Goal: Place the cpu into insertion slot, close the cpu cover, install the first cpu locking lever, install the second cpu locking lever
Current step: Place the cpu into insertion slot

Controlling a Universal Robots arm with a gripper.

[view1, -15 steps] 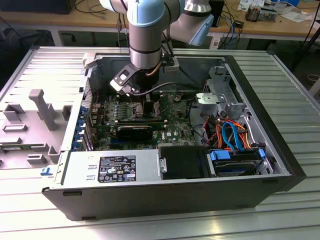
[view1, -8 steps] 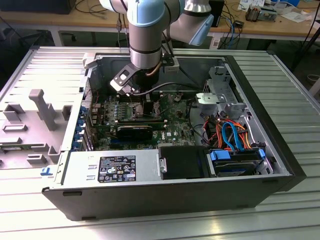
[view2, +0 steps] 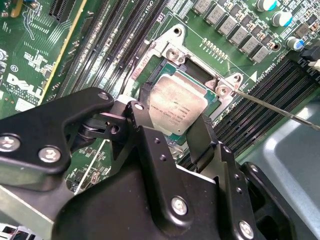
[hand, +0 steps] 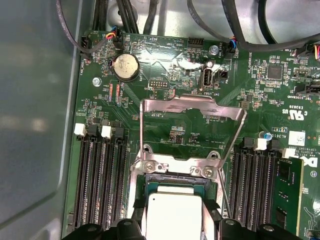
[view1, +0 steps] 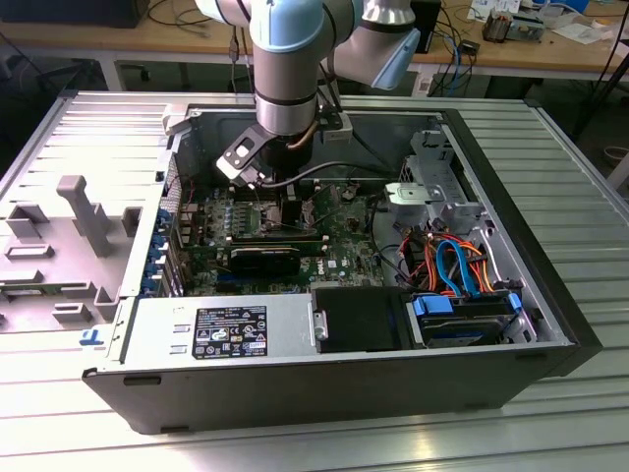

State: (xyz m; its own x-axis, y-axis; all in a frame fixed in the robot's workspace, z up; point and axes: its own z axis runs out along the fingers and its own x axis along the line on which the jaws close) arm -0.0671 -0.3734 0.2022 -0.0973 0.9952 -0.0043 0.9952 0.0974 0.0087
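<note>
In the exterior view, an open computer case (view1: 295,393) lies on a ribbed metal tabletop (view1: 550,423). The arm (view1: 287,59) reaches down from the far side into the case. The gripper (view1: 287,192) sits low over the far part of the green motherboard (view1: 344,221). A power supply (view1: 216,329) fills the near edge of the case toward the exterior view's left. A drive with blue brackets (view1: 462,317) sits toward the exterior view's right, under orange and blue cables (view1: 442,261). A grey plastic fixture (view1: 84,211) rests on the tabletop outside the case, on the exterior view's left.

In the second wrist view, the gripper (view2: 175,125) straddles the cpu (view2: 177,102), whose dull silver top faces up. The cpu lies level inside the insertion slot (view2: 172,52), within the slot's dark frame and silver rim. The black fingers (view2: 147,135) grasp the cpu, lying against two opposite edges of the chip with no gap showing. A thin wire lever (view2: 275,106) runs out from one corner of the rim, angled up off the board. Long black memory slots (view2: 115,40) flank the socket.

In the first wrist view, the cpu (hand: 175,217) sits between the fingers at the gripper (hand: 175,222), inside the insertion slot (hand: 177,167). The cpu cover (hand: 190,105) stands swung up and open on the side of the slot away from the gripper, and the board shows through its square window. A coin battery (hand: 126,66) lies beyond the cover. Memory slots (hand: 100,185) run along both sides of the socket.
</note>
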